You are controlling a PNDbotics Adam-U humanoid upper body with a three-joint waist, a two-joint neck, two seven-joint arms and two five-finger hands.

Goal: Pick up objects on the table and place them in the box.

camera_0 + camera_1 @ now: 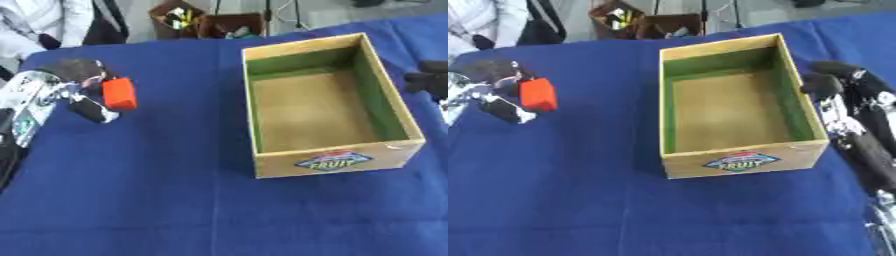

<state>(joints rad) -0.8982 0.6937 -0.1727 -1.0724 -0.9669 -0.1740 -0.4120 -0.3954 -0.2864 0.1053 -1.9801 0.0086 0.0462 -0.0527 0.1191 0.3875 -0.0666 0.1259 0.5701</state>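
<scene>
An orange-red block hangs at the left, pinched between the thumb and fingers of my left hand, over the blue tablecloth. The wooden box with green inner walls and a "FRUIT" label stands to the right of centre; nothing shows inside it. My right hand rests just beside the box's right wall, fingers bent inward, holding nothing.
The blue cloth covers the whole table. Beyond its far edge stand brown bins with small items, and a person in white sits at the far left corner.
</scene>
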